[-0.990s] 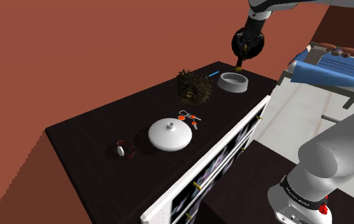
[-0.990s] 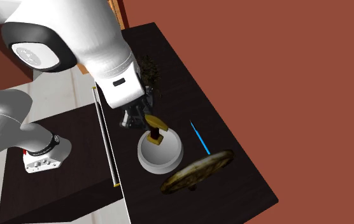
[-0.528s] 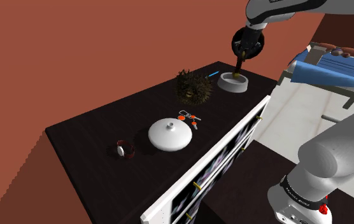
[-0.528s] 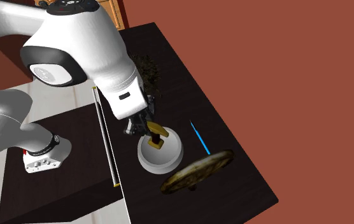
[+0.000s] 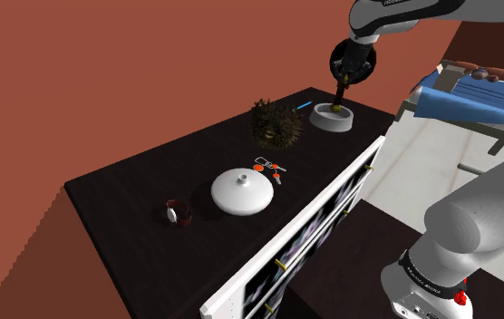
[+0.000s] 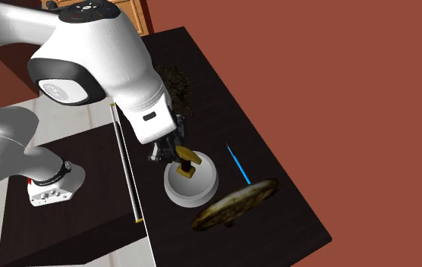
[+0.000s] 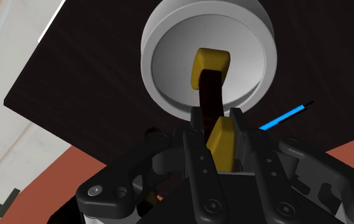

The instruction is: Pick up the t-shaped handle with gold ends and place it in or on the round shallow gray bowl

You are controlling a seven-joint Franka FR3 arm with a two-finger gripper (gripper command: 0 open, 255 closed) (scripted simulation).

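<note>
The all-black two-finger hand pinches the T-shaped handle, a dark brown stem with gold ends, by its near gold end; the fingers press that end from both sides. The stem runs away from the hand, and its far gold end lies within the rim of the round, shallow grey bowl. Whether that end touches the bowl's floor cannot be told.

In the second exterior view the hand holds the handle just over the bowl, which stands on the dark worktop near its front edge. A thin blue pen lies beside the bowl, and a brass-coloured spoked wheel stands close to both.

In the shoulder view the hand hangs above the bowl at the worktop's far corner, with the handle reaching down towards it. A spiky brown ball sits near the bowl on that view's left. Farther along are a small orange and white object, a white domed lid and a small dark red cup.
</note>
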